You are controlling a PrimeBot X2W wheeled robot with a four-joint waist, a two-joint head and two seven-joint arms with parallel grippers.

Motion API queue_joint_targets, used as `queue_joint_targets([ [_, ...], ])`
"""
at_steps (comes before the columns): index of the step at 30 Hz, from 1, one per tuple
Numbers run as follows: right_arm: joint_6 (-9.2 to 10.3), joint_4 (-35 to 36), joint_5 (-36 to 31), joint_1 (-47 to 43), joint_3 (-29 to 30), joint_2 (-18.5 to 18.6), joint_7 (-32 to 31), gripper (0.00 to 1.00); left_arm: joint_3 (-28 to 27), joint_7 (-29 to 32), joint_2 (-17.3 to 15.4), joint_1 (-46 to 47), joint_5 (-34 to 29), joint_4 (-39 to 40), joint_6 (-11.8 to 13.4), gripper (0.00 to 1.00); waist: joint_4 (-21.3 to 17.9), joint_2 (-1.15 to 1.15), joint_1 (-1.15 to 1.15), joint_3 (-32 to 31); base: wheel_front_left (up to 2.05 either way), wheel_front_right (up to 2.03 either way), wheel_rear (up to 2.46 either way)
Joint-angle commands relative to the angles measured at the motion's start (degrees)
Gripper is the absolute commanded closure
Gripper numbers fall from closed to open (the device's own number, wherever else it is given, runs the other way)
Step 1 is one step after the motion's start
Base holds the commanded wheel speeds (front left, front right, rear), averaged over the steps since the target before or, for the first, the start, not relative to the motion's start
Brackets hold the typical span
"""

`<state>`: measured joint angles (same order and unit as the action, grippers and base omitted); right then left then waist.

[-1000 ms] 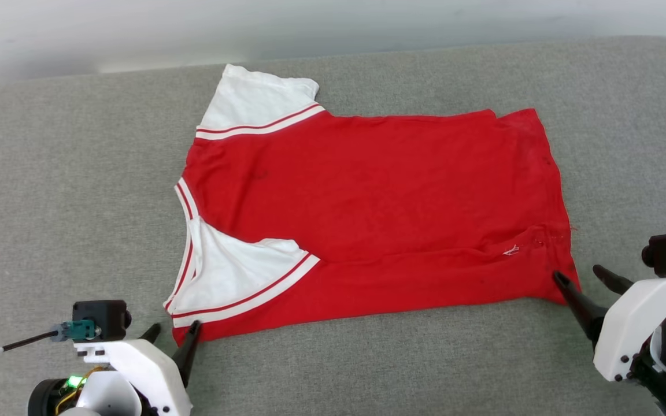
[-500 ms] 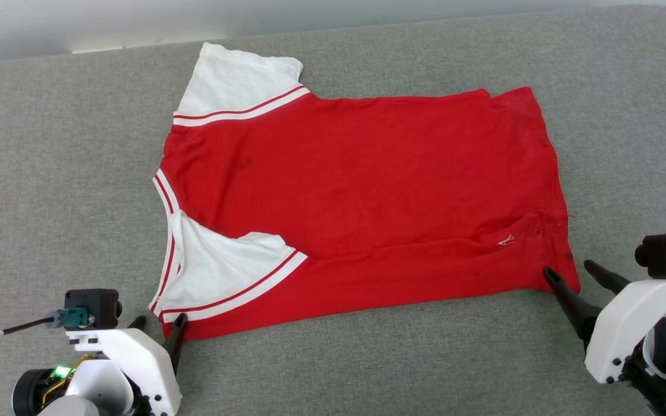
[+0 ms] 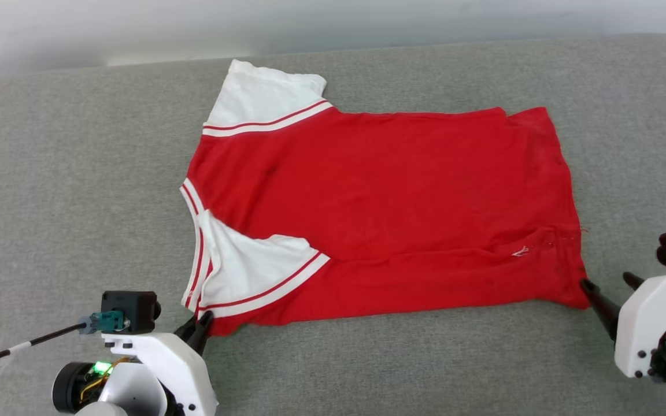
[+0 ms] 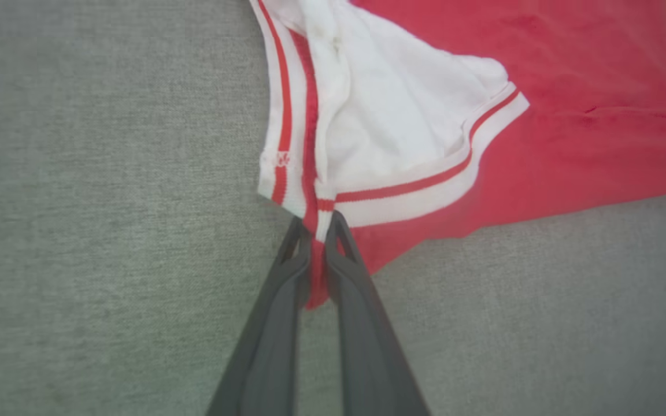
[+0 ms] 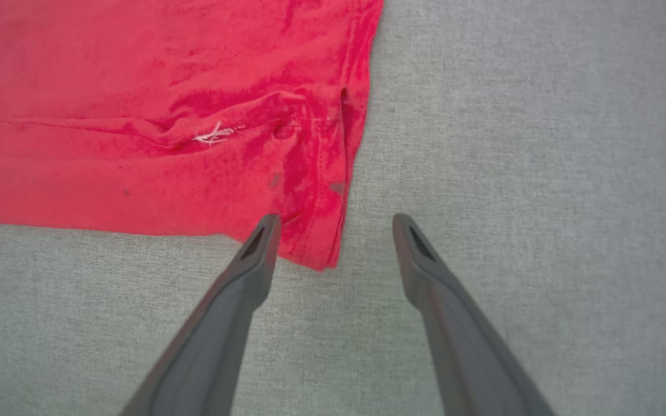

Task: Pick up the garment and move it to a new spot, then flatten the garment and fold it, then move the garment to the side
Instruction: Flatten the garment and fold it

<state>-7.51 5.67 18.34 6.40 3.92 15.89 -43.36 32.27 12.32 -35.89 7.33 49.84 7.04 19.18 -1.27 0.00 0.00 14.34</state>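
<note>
- A red jersey shirt (image 3: 379, 202) is lying spread across a grey upholstered surface (image 3: 78, 190), with grey fabric showing on every side of the shirt. No lettering or number is showing on the upper face.
- The left gripper (image 3: 200, 326) is pinching the shirt's collar-end corner nearest the robot. In the left wrist view its fingers are clamping a strip of red cloth just below the striped trim (image 4: 317, 222).
- The right gripper (image 3: 607, 283) is standing at the shirt's hem-end corner nearest the robot. Its jaws are gaping and gripping nothing. In the right wrist view one finger is hovering over the shirt's edge and the other is hovering over bare upholstery beside the shirt (image 5: 336, 222).
- Progress, as it appears: the relocating and flattening are looking finished. The shirt's edge nearest the robot is already lying turned over the body, with one sleeve tucked inward. The folding is looking only partly done, and the move to the side is looking not yet begun.
- Count: one shirt; two white sleeves (image 3: 252, 271), one on each long side of the shirt; two grippers with two dark fingers each; one small white stitch mark (image 3: 521, 252) near the shirt's hem.
</note>
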Motion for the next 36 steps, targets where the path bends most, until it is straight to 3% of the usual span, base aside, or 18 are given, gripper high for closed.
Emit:
queue_joint_targets([
  [1,0.04,-0.8,-0.9,1.1,0.8,-0.3,-0.5,0.00,-0.1,-0.4,-0.4,0.5,-0.6,1.1,0.2,1.00,0.7,0.00,0.00,0.2,0.00,0.00,0.00],
  [9,0.03,-6.5,-3.8,4.2,2.2,-3.5,-2.9,0.00,1.4,1.1,-2.1,1.8,-3.5,8.4,1.2,1.00,3.1,0.00,0.00,3.2,0.00,0.00,0.00],
  [17,-0.03,-13.5,-3.1,4.2,-0.4,-5.0,-4.7,0.00,2.0,1.3,-1.6,2.7,-4.1,8.7,0.7,1.00,4.4,0.00,0.00,4.9,0.00,0.00,0.00],
  [18,-0.06,-14.1,-2.9,4.0,-0.9,-5.1,-4.8,0.64,2.1,1.3,-1.7,2.8,-4.1,8.5,0.6,1.00,4.5,0.00,0.00,4.9,0.00,0.00,0.00],
  [19,-0.06,-14.5,-2.7,3.9,-1.1,-5.0,-4.6,1.00,2.1,1.3,-1.7,2.9,-4.1,8.2,0.6,1.00,4.5,0.00,0.00,4.9,0.00,0.00,0.00],
  [26,0.06,-13.5,-2.8,3.2,0.6,-1.6,-2.7,1.00,2.3,1.6,-3.1,1.0,-3.8,5.0,0.7,1.00,3.5,0.00,0.00,1.7,0.00,0.00,0.00],
  [36,0.06,-6.7,0.3,-1.4,1.4,3.1,-5.6,1.00,2.9,2.6,-6.0,-4.6,-2.1,4.0,0.7,1.00,1.8,0.00,0.00,-3.9,0.00,0.00,0.00],
])
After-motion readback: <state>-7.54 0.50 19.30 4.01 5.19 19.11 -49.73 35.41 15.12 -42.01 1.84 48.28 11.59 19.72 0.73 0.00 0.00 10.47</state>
